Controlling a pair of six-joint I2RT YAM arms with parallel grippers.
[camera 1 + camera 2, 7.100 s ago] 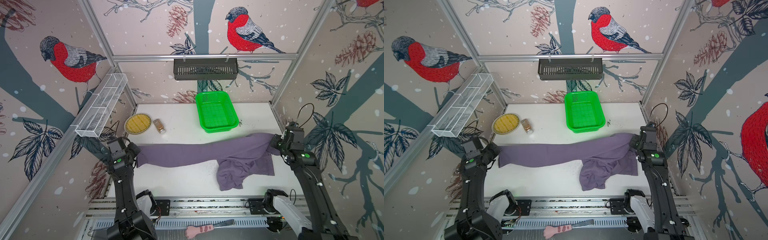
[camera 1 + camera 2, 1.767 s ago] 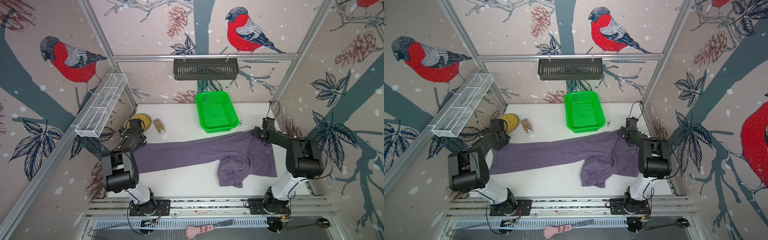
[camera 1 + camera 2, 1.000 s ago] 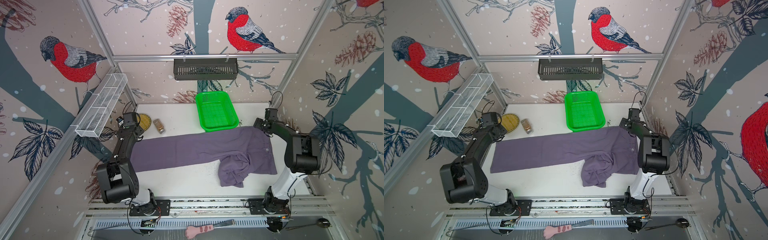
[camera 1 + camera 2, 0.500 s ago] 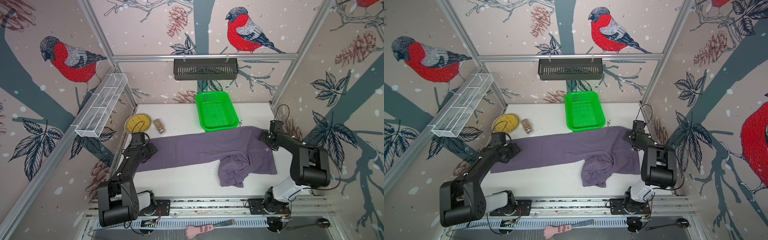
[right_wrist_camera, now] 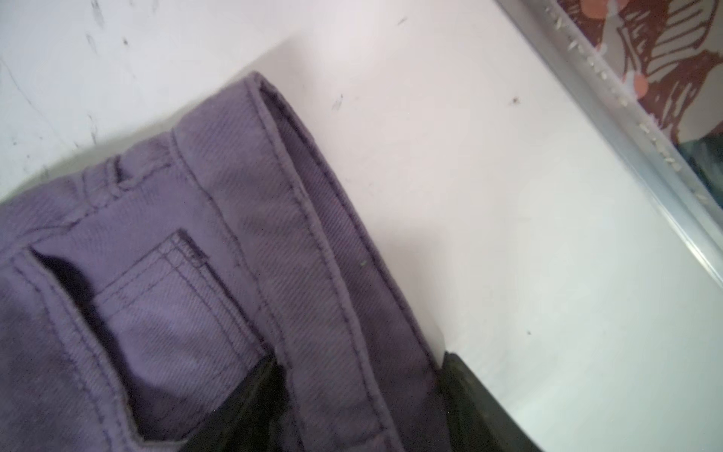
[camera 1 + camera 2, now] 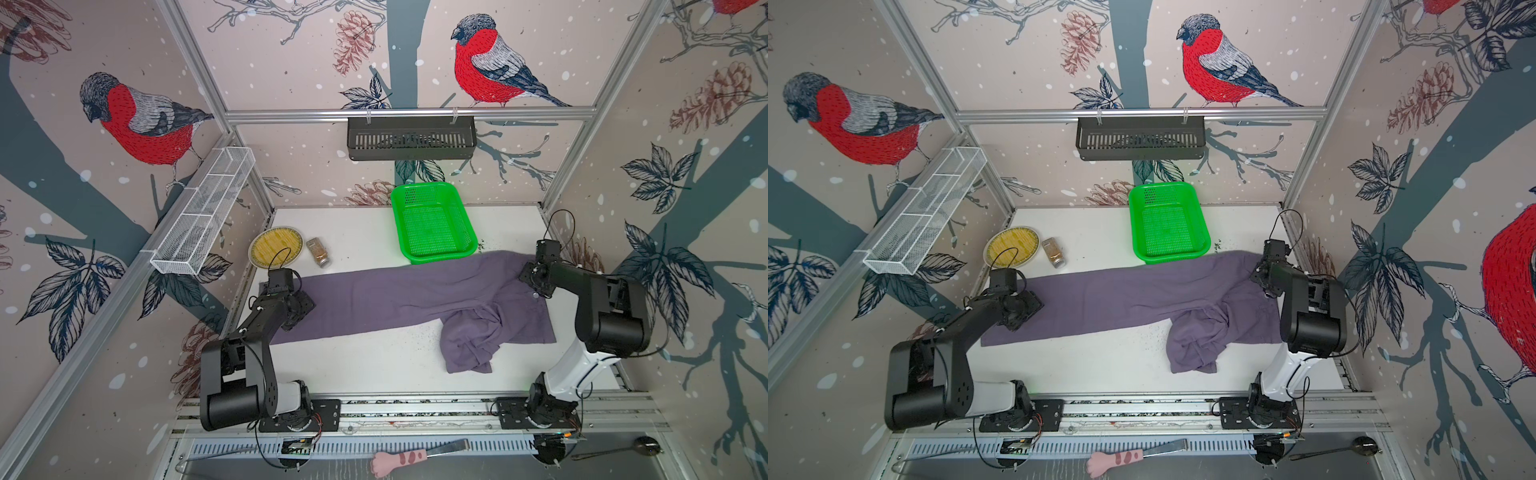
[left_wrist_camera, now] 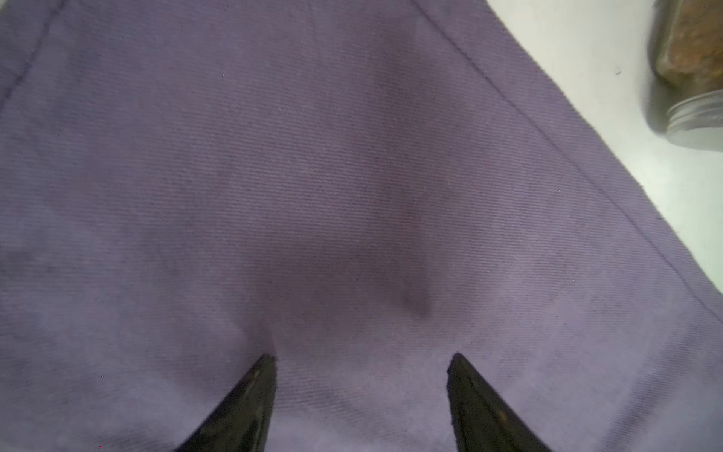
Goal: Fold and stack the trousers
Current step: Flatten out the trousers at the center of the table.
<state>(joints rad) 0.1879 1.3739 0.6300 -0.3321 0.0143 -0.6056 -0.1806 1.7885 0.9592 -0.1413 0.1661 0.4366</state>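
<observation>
The purple-grey trousers (image 6: 395, 295) (image 6: 1121, 299) lie across the white table, one leg stretched flat to the left, the other bunched at the front right. My left gripper (image 6: 299, 309) (image 6: 1023, 309) (image 7: 362, 358) is low over the left leg's end, open, with flat cloth (image 7: 352, 176) under its spread fingers. My right gripper (image 6: 535, 282) (image 6: 1264, 282) (image 5: 360, 360) is at the waistband on the right. Its fingers stand apart, astride the waistband (image 5: 313, 242), one by the pocket, one on the bare table at the cloth's edge.
A green basket (image 6: 434, 224) touches the trousers' far edge. A yellow plate (image 6: 276, 248) and a spice jar (image 6: 318, 252) (image 7: 688, 70) lie just beyond the left leg. The metal frame rail (image 5: 626, 129) runs close by the waistband.
My left gripper came down onto the leg's end. My right gripper slid nearer along the waistband, and its jaws opened.
</observation>
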